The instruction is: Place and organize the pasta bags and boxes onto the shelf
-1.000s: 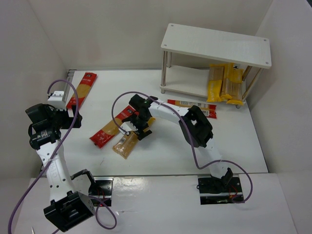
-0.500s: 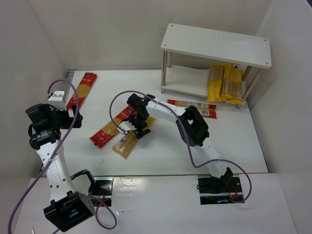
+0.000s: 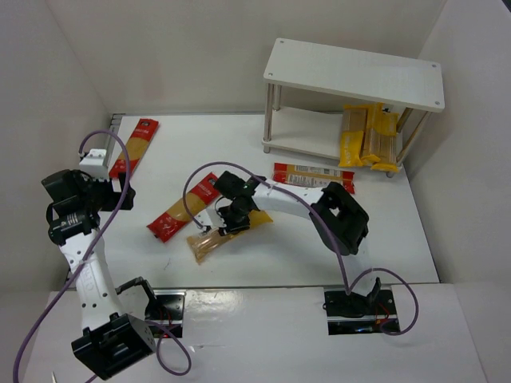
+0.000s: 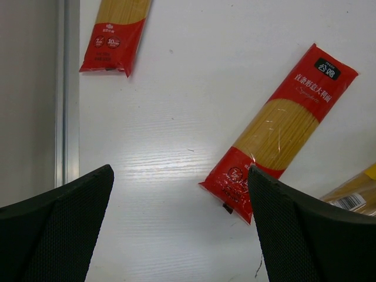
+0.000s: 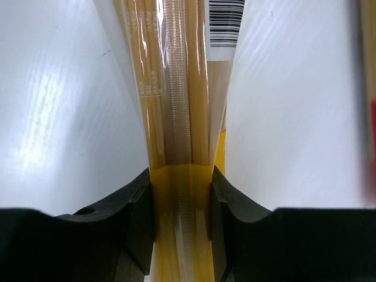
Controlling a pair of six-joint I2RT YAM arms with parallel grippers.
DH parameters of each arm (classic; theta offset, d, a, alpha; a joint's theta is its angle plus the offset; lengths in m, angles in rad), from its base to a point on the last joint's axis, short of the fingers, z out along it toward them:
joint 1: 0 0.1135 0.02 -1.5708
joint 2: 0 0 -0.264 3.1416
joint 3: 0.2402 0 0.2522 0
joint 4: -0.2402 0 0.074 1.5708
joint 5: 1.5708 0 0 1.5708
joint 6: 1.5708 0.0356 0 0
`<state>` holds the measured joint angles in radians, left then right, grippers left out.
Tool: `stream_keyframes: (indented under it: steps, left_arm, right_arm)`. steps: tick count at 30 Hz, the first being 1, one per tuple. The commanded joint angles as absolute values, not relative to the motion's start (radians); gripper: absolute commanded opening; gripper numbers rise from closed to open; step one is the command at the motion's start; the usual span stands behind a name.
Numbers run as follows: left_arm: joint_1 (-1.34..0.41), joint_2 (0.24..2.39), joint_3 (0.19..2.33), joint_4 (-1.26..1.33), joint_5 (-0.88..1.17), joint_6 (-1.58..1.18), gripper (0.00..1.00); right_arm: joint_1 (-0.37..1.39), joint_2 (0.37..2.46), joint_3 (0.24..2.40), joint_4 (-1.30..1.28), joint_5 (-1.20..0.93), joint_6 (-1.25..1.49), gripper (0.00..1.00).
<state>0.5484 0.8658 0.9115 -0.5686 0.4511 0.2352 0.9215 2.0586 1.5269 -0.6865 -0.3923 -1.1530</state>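
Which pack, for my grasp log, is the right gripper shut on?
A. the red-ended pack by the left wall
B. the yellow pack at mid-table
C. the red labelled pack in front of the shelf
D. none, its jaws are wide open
B: in the right wrist view, the right gripper has its jaws pressed against both sides of the yellow pack, and the top view shows it over that pack at mid-table.

Right arm reaches low, left of the shelf (image 3: 355, 73), right gripper (image 3: 229, 223) clamped on a yellow spaghetti pack (image 5: 176, 88); left arm stands raised farther left, left gripper (image 4: 179, 176) gaping.
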Motion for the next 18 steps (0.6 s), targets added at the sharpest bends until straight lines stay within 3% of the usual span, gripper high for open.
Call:
stream_keyframes:
  steps: [1,12,18]
  left_arm:
    - [0.554,0.841,0.908,-0.554,0.485,0.244,1.0]
    - [0.554,0.789,0.908,-0.554,0.503,0.225,1.0]
    - [0.554,0.779,0.908,-0.554,0.503,0.225,1.0]
  right_arm:
    - [0.917,1.974,1.457,-0.502,-0.23,-0.81,0.0]
    - [0.74,1.761,1.226,-0.374,0.185,-0.269,0.0]
    - [0.712,1.648,1.146,-0.322,0.337,-0.202,0.0]
